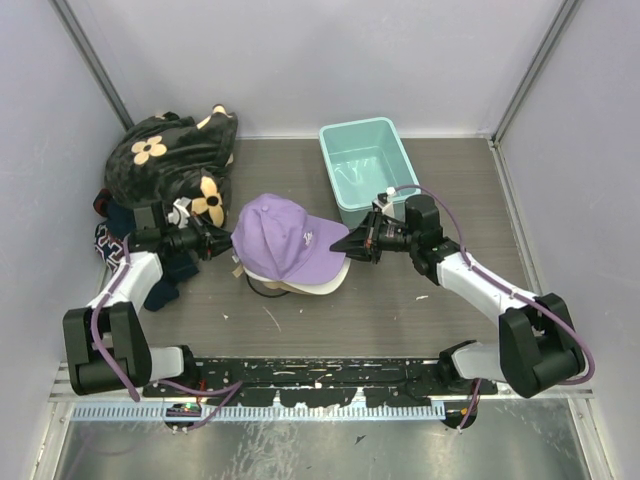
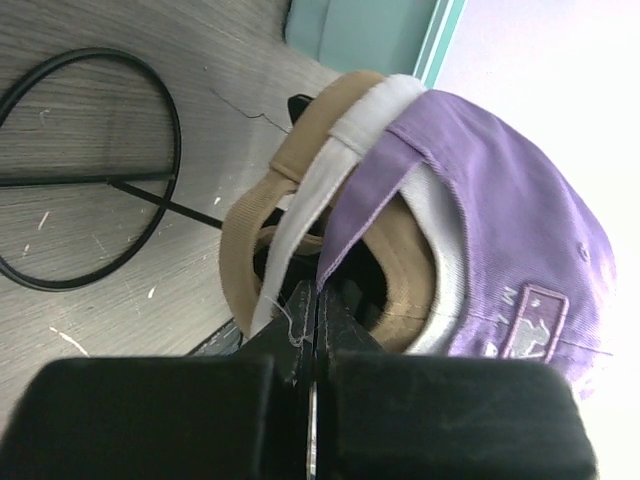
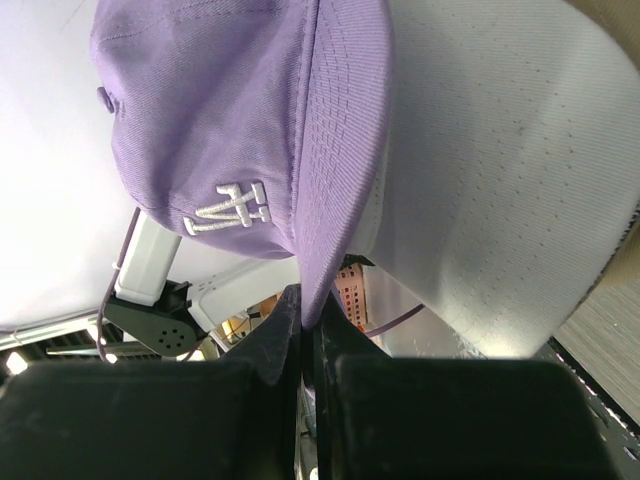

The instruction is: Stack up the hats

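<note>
The near strip of table [image 1: 400, 310] in front of the hat stack [image 1: 300, 283] lies open between the arms. The stack's sides are taken, the left tool [image 1: 226, 243] and right tool [image 1: 342, 243] each pinching the purple hat [image 1: 280, 235] on top. Behind, the teal bin [image 1: 362, 165] and the flowered black fabric [image 1: 170, 160] leave a lane between them.

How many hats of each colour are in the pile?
Purple hat: 1
White hat: 1
Tan hat: 1
Total: 3 hats that I can see.
</note>
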{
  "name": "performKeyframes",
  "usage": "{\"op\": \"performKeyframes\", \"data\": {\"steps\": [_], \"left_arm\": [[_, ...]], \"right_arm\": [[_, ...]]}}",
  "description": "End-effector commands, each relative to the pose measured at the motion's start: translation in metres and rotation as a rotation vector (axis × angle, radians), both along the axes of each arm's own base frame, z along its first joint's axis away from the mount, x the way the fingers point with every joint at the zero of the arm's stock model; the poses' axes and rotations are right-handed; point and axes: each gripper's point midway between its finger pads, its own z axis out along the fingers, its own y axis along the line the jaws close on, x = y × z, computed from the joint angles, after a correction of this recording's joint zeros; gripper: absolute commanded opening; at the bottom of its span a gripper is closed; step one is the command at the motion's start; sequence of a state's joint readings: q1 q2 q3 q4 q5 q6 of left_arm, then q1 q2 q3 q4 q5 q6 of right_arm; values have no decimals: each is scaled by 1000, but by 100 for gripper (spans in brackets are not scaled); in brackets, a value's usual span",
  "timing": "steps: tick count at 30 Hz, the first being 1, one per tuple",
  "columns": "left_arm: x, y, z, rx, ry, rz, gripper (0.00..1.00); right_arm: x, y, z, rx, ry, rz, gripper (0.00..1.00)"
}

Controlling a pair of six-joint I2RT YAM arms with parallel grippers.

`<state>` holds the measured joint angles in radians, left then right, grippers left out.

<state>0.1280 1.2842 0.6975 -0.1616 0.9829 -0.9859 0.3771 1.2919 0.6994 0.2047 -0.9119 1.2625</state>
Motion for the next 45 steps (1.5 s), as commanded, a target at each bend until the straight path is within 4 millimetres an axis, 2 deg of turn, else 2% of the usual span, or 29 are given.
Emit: {"op": "performKeyframes", "data": {"steps": [1,9,16,21,24,29,38,41,45], "left_arm": [[-2,1,-25,30,43,-1,0],[-29,2,-54,84,110,-36,0],[-43,3,-73,121,172,-46,0],[-46,4,-77,133,190,-51,0],[-45,6,-75,142,192,-48,0],[-44,6,-72,151,198,-49,0],[-36,8,-59,155,180,-38,0],[-34,8,-54,157,175,-38,0],[-31,9,-49,159,168,-36,0]], "right_arm": [[-13,-4,-17,-38,38,9,1],[-19,-8,-42,-75,65,15,1],[-19,-21,-83,-127,117,12,1],[-27,-35,-116,-156,167,5,1],[-28,-38,-122,-154,170,1,1],[-15,-35,-110,-146,126,-2,1],[16,-30,-60,-149,-2,-39,26],[21,-31,-49,-170,-33,-42,35],[24,-37,-41,-239,-78,-56,41]]}}
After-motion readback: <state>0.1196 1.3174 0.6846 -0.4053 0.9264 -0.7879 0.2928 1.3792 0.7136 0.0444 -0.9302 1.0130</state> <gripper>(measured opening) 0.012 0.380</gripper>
